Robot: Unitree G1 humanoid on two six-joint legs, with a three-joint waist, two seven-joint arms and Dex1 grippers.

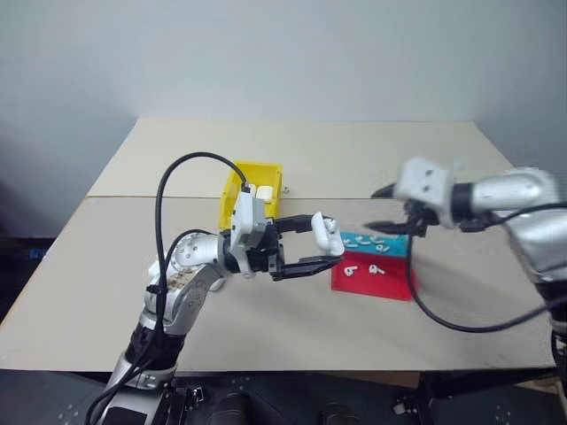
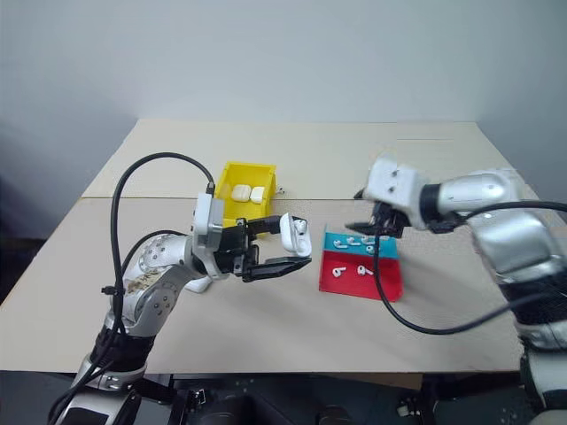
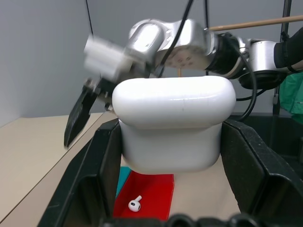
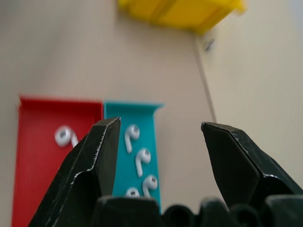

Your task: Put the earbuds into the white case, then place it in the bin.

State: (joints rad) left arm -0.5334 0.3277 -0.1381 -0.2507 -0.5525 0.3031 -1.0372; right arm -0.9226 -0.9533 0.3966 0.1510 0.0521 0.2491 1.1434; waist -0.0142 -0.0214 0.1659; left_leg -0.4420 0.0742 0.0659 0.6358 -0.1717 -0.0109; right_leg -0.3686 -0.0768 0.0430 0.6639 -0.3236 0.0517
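White case [image 2: 295,235] clamped in left pincer [image 2: 282,247].

Inventory, placed relative to the small bright yellow rectangular plastic bin [image 2: 245,181]:

- Bin: one.
- Small glossy white rounded plastic earbud cases: at least four. Two lie inside the bin [image 2: 249,193]; one, lid open [image 2: 295,235], sits above the worktop just in front of the bin; at least one more lies on the worktop by the left arm.
- Flat trays: two, right of the bin, side by side: one teal [image 4: 133,142], one red [image 4: 40,142].
- Tiny glossy white plastic earbuds: four on the teal tray [image 4: 141,160], two on the red tray [image 2: 352,270].
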